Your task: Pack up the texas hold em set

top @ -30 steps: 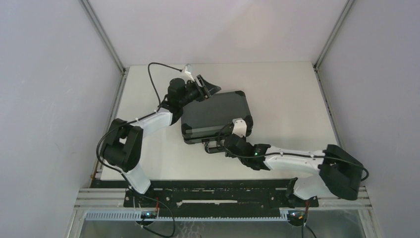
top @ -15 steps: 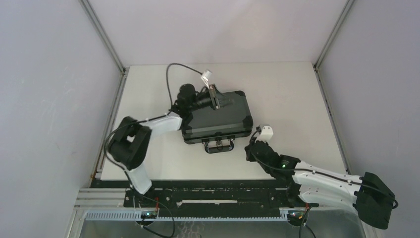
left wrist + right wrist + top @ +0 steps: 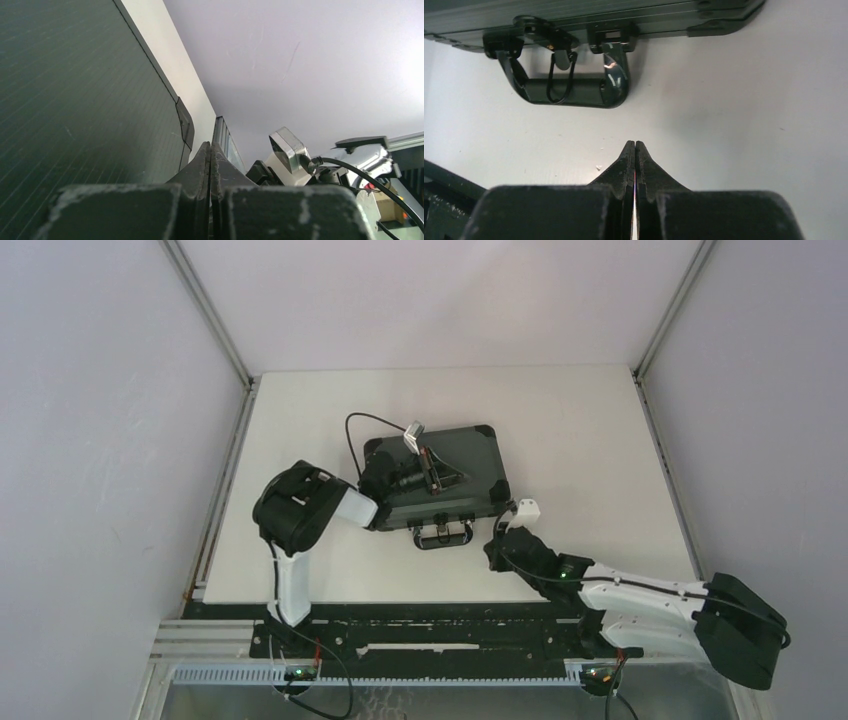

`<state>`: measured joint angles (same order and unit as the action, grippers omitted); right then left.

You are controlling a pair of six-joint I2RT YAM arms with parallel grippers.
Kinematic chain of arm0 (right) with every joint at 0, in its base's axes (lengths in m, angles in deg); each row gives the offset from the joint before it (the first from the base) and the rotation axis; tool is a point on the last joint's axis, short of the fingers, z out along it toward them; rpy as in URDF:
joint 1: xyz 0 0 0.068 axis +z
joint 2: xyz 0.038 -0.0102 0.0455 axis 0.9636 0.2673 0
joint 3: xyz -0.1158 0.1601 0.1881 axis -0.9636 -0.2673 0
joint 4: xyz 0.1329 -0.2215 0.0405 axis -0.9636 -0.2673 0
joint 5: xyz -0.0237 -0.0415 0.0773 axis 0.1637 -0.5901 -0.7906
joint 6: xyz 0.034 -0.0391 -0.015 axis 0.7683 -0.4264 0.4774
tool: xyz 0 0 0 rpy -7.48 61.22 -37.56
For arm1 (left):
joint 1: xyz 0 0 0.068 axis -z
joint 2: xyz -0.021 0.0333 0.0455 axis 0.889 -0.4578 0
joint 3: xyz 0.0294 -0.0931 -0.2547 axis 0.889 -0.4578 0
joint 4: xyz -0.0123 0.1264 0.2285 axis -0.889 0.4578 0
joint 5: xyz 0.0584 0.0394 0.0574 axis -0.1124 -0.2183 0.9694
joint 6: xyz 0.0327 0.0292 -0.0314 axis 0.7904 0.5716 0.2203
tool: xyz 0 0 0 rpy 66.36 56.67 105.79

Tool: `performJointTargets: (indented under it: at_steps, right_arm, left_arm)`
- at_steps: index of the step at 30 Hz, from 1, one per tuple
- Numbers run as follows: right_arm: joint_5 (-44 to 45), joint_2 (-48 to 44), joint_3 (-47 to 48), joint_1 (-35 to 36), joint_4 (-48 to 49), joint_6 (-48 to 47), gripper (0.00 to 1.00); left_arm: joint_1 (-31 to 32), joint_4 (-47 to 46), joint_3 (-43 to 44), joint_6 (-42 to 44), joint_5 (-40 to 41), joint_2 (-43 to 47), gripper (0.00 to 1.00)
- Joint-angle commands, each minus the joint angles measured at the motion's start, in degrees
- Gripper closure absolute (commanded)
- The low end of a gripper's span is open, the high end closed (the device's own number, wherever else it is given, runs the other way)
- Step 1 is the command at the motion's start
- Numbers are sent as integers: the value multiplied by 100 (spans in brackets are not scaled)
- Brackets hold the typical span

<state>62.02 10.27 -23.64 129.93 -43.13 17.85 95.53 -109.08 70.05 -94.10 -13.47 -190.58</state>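
The texas hold em set's dark hard case (image 3: 480,455) lies flat and closed near the middle of the table (image 3: 590,440), with its handle (image 3: 443,536) turned toward the arm bases. The left gripper (image 3: 450,476) is positioned over the lid, fingers pressed together with nothing between them; contact with the lid cannot be confirmed. The right gripper (image 3: 495,552) sits low over bare table, near the handle's right end but apart from it, jaws likewise closed and empty.

No readable text, label, brand or number anywhere — briefcase (image 3: 440,475) lid plain, ribbed, unmarked.
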Motion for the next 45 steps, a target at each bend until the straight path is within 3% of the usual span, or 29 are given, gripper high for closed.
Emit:
performJointTargets:
  at_steps: [1,6,15,23,32,45]
  right_arm:
    - [-628,587,-20,-75,1302,-170,100]
    - [-1752,1507,-183,-224,2922,48,100]
    - [-2396,2852,-365,-193,4945,220,100]
    - [-2057,3904,-213,-261,5587,340,100]
    - [-2473,4977,-270,-572,7598,557,100]
    - [-2842,4263,137,-926,6866,-185,100]
  left_arm:
    - [45,1554,-544,685,1,-141,100]
    - [7,1662,-799,791,172,-186,100]
    - [-63,2058,-950,1024,335,-3,100]
    - [-138,2356,-911,1181,362,64,100]
    - [-205,2560,-916,1294,412,151,100]
    - [-211,2557,-914,1260,394,242,100]
